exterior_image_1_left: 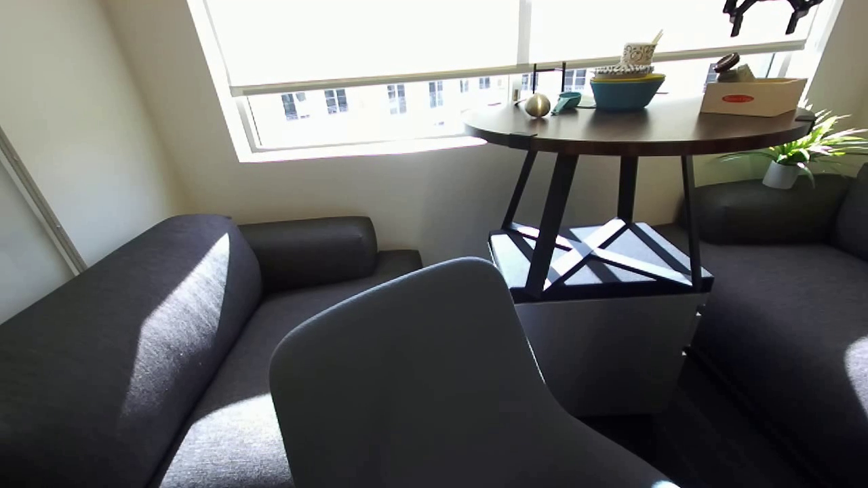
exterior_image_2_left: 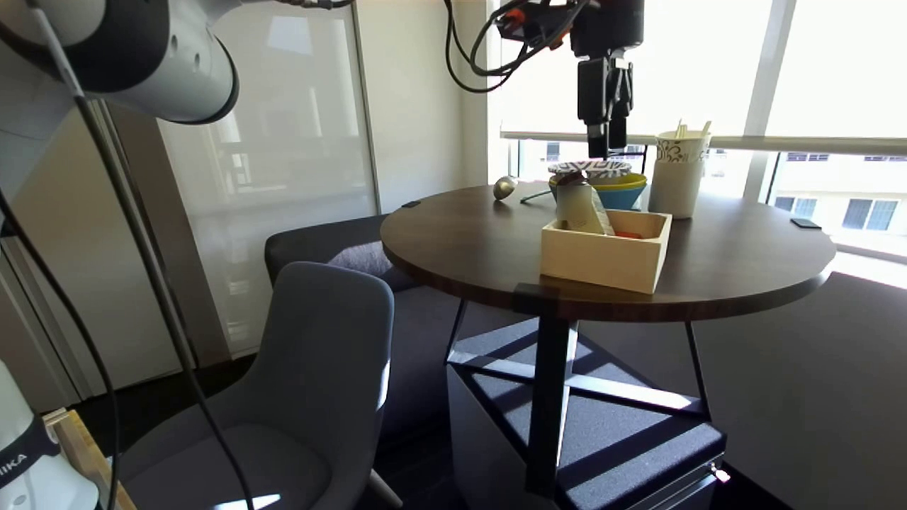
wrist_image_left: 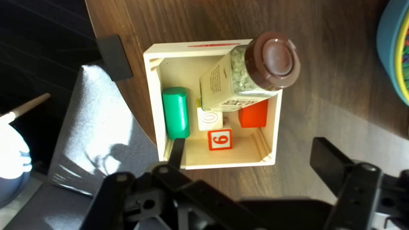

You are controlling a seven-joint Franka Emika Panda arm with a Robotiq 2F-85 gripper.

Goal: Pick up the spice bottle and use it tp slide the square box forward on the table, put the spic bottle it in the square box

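Observation:
The square box (wrist_image_left: 151, 80) is pale wood. It stands on the dark round table (exterior_image_2_left: 453, 227) near the edge and shows in both exterior views (exterior_image_1_left: 780, 98) (exterior_image_2_left: 595, 258). The spice bottle (wrist_image_left: 238, 80), with a brown cap and a pale label, lies tilted inside the box. Its cap sticks up above the rim, also in both exterior views (exterior_image_1_left: 742, 73) (exterior_image_2_left: 577, 205). My gripper (wrist_image_left: 252, 156) is open and empty, with fingers wide apart. In the exterior views it hangs above the table and box (exterior_image_1_left: 764, 26) (exterior_image_2_left: 608, 142), apart from the bottle.
The box also holds a green cylinder (wrist_image_left: 175, 113), a red block (wrist_image_left: 254, 113) and number cubes (wrist_image_left: 220, 140). Stacked blue bowls (exterior_image_2_left: 631, 195), a tall patterned cup (exterior_image_2_left: 677, 177) and a metal ball-like item (exterior_image_2_left: 504, 187) stand on the table. A grey chair (exterior_image_2_left: 319, 333) stands beside it.

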